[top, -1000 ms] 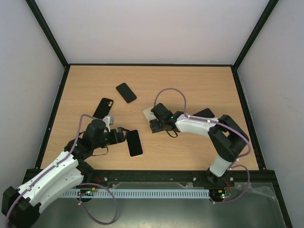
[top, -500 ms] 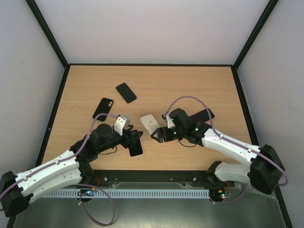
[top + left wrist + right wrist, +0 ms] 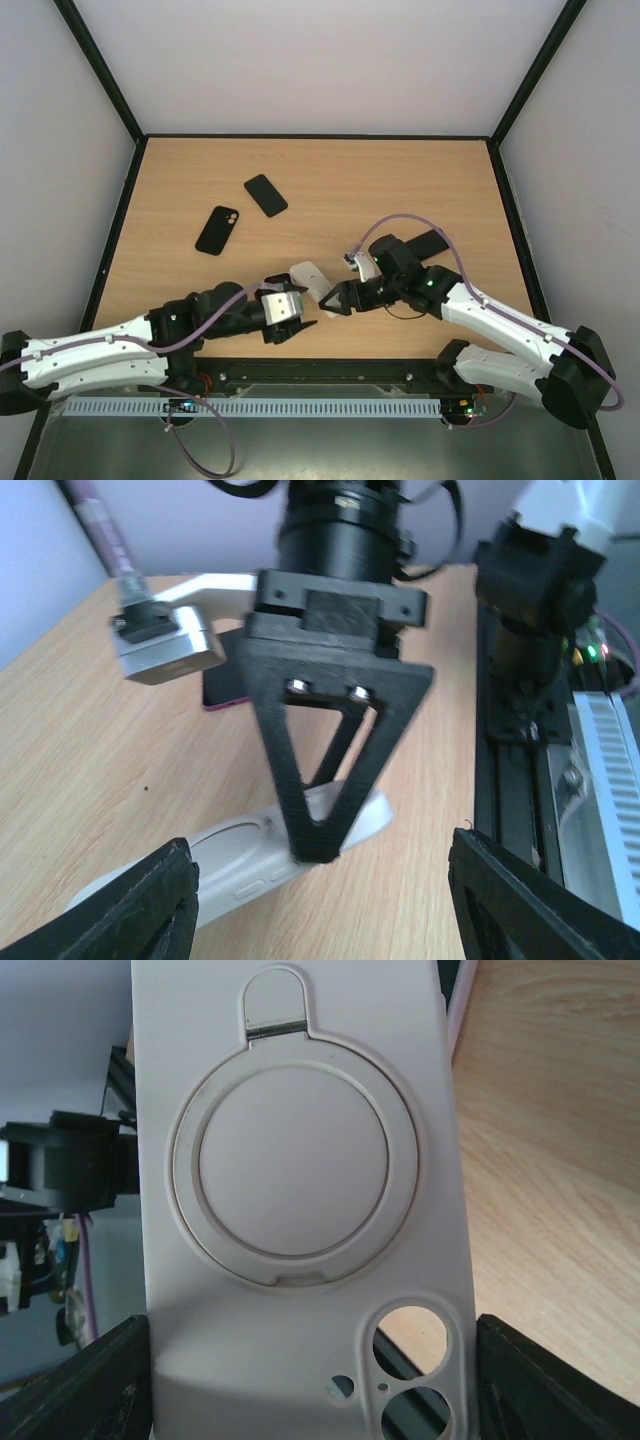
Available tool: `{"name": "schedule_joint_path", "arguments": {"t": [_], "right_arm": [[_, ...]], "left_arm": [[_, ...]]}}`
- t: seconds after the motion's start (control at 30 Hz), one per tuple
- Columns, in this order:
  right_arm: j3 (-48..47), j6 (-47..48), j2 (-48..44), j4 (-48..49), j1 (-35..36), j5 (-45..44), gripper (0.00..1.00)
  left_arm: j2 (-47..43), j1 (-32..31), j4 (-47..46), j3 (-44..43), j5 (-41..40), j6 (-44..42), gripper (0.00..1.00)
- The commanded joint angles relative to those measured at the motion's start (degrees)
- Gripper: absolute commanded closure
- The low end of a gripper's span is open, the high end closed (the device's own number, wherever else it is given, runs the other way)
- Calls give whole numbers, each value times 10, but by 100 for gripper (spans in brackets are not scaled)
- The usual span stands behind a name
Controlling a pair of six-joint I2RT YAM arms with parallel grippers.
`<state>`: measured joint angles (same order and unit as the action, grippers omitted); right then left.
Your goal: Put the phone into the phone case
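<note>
The white phone case (image 3: pixel 305 276), with a round ring on its back, is gripped by its sides in my right gripper (image 3: pixel 332 298). In the right wrist view the case (image 3: pixel 300 1160) fills the space between the fingers (image 3: pixel 560 1380) of that gripper (image 3: pixel 315 1390). In the left wrist view its low end (image 3: pixel 240 870) is above the table. The phone (image 3: pixel 225 675), dark with a pink rim, lies flat beneath the left gripper. Its edge shows behind the case (image 3: pixel 455 1000), and it is hidden in the top view. My left gripper (image 3: pixel 298 310) is open and empty, its fingers short of the case (image 3: pixel 320 910).
A black case with camera holes (image 3: pixel 217 230) and a black slab (image 3: pixel 266 195) lie at the back left. Another black slab (image 3: pixel 425 242) lies by the right arm. The black front rail (image 3: pixel 530 780) runs close on the near side.
My left arm has swung right and up to the front centre. My right gripper has brought the white case toward the front. The phone has gone out of sight in the top view.
</note>
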<state>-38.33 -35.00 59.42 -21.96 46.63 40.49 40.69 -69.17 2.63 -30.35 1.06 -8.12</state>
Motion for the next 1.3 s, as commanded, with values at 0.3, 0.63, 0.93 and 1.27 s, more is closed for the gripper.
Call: {"name": "schedule_joint_path", "arguments": {"t": [0.3,0.63,0.93,1.27], "right_arm": [[26,-11,-52,-6,3,95,36],[35,-4,-46,-25,3,90,38],[35,-2,-59,-20,3,107,38],[44,-10,-83,8,3,136,38]], "left_arm": [[76,-80,90,-42,-100,-156,34],[88,-112,68,-40,-147,-197,36],[78,-112,63,-29,-184,-233,40],[95,-112,70,-33,-183,-239,42]]}}
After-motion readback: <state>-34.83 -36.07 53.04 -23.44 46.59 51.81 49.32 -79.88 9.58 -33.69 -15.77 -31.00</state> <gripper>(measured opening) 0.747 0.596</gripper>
